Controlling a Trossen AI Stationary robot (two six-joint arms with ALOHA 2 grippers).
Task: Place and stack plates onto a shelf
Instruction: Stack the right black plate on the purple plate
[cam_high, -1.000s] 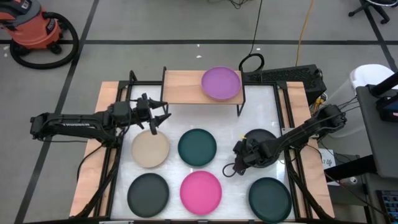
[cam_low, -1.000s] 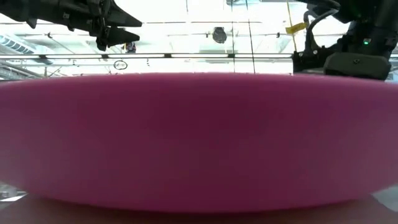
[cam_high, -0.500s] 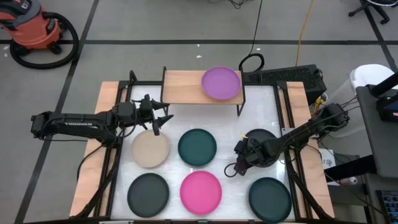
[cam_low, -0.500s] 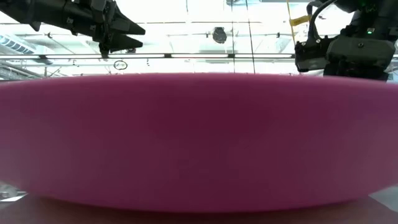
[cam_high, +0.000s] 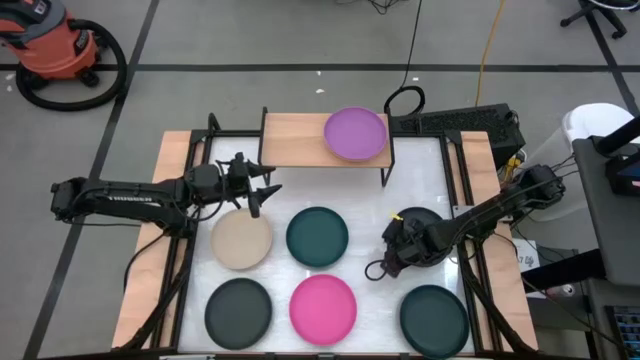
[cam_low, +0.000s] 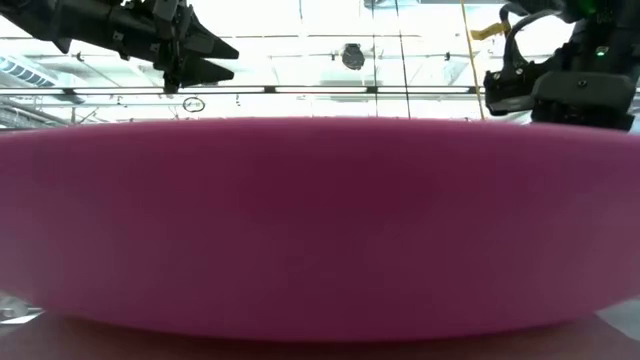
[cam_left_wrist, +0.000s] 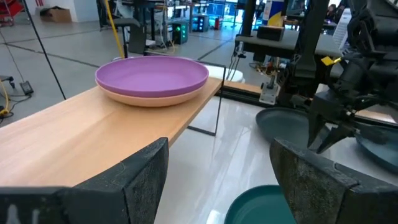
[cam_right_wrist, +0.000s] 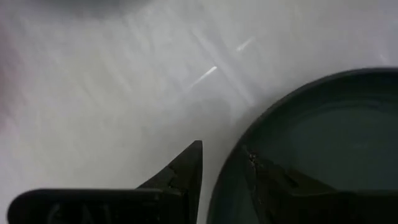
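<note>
The shelf (cam_high: 295, 140) stands at the table's far side. On its right half a purple plate (cam_high: 355, 133) sits stacked on a salmon one (cam_left_wrist: 155, 98). My left gripper (cam_high: 262, 198) hovers open over the beige plate's (cam_high: 241, 242) far edge, pointing level toward the shelf (cam_left_wrist: 93, 137). My right gripper (cam_high: 391, 256) slants down at the left near side of a charcoal plate (cam_high: 418, 222) and is part open around its rim. The arm hides much of that plate. My right gripper has the charcoal plate's rim (cam_right_wrist: 231, 163) on its left near side between the two fingers. One finger (cam_right_wrist: 183, 174) is outside the rim and the other (cam_right_wrist: 273, 180) inside the plate. The fingers slant steeply down from above. A shadow lies on the table beside the rim.
On the white table lie a dark teal plate (cam_high: 317, 236), a charcoal plate (cam_high: 238, 308), a hot pink plate (cam_high: 322, 308) that fills the low view (cam_low: 320, 230), and another dark teal plate (cam_high: 434, 318). The shelf's left half is bare wood.
My right gripper has risen a little and drifted toward the table's right edge, still part open, and the charcoal plate has stayed where it was.
</note>
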